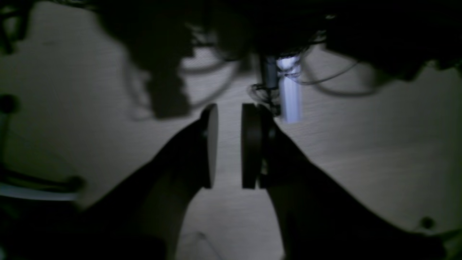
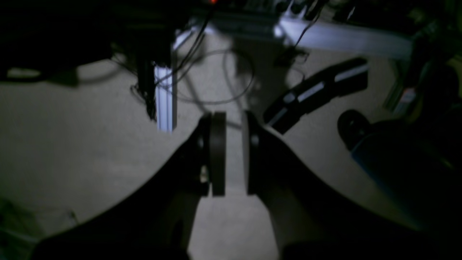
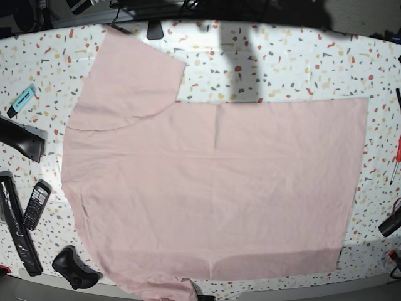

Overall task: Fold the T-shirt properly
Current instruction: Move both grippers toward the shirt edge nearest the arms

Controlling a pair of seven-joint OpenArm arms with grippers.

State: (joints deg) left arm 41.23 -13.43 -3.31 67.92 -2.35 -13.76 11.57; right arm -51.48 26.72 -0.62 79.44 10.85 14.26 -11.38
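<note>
pale pink T-shirt point(image 3: 219, 188), multicolour-speckled white table point(image 3: 288, 69)

In the left wrist view, the dark shapes point(image 1: 162, 72) above the left gripper point(image 1: 230, 108) blur together — too dim to name, and cut off by the top edge. Right of the right gripper point(image 2: 234, 116), a bulky dark-blue form point(image 2: 408, 162) fades into blackness. The base view's bottom edge crops the T-shirt point(image 3: 213, 188).
</note>
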